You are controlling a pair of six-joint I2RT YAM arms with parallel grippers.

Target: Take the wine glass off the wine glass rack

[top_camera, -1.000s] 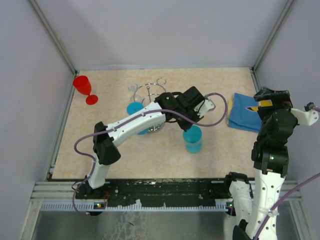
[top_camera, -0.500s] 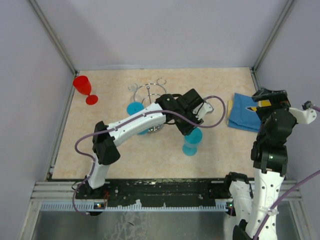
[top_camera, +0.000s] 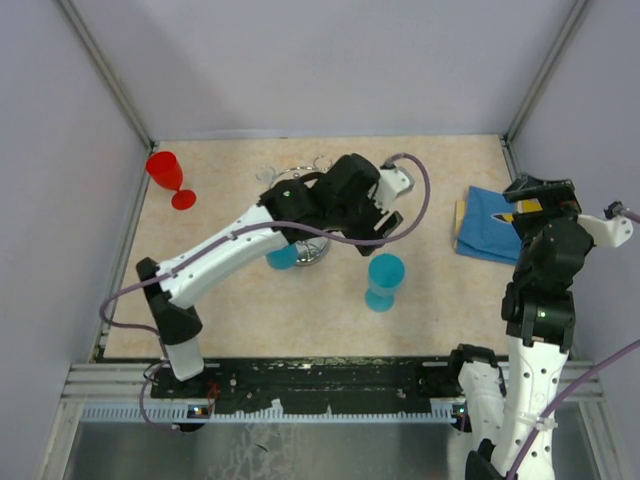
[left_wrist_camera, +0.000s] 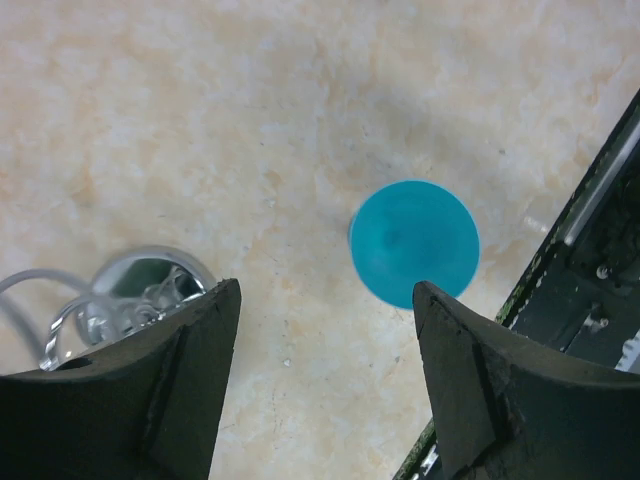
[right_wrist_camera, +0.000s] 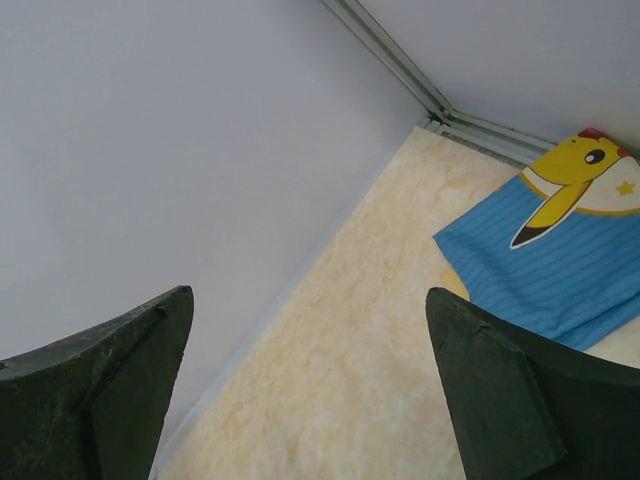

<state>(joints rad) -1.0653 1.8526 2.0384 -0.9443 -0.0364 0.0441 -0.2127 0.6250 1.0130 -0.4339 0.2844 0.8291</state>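
Observation:
A blue wine glass [top_camera: 384, 279] stands by itself on the table, right of the wine glass rack [top_camera: 311, 250]; from above it shows as a teal disc [left_wrist_camera: 415, 243]. My left gripper [top_camera: 376, 214] hangs above the table between rack and glass, open and empty [left_wrist_camera: 325, 292]. The rack's shiny base [left_wrist_camera: 150, 284] shows beside the left finger. A second blue glass [top_camera: 281, 258] sits at the rack, mostly hidden under my left arm. My right gripper [right_wrist_camera: 310, 295] is open and empty, raised at the far right [top_camera: 545, 197].
A red wine glass [top_camera: 170, 179] stands at the back left corner. A blue cloth with a yellow cartoon figure [top_camera: 490, 226] lies at the right, also in the right wrist view [right_wrist_camera: 556, 252]. Grey walls enclose the table on three sides.
My left gripper opened and let go of the blue wine glass, then rose and pulled back toward the rack. The glass stays standing on the table. The right arm has not moved.

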